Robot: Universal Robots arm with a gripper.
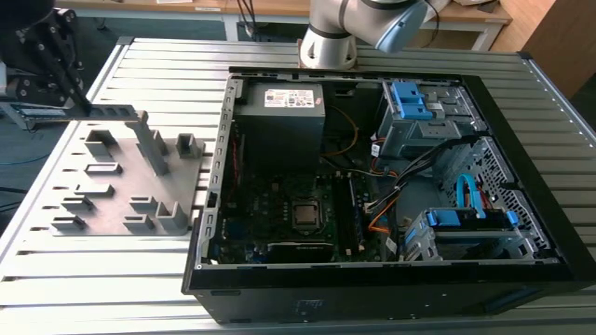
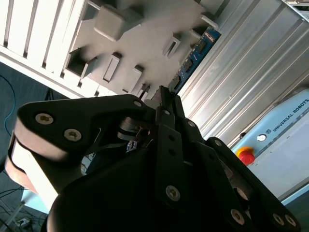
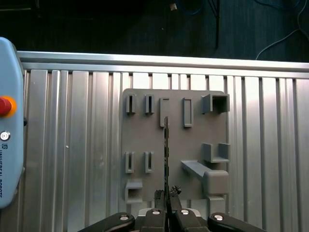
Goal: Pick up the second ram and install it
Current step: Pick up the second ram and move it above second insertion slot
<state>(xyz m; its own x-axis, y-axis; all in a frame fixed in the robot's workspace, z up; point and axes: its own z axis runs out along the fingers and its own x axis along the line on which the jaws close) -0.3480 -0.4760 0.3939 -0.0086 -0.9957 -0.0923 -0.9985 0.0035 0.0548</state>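
Second ram point(image 3: 166, 145) is clamped edge-on in your gripper point(image 3: 166, 194), over the grey holder point(image 3: 145, 130) on the desk point(image 3: 72, 145), so the pickup looks about done, but it's well apart from the open computer point(image 1: 373, 279), so no install yet.

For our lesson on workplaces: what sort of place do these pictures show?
Probably a robotics lab bench for computer assembly: a robot arm base, an open computer case and a grey fixture on a slatted metal table.
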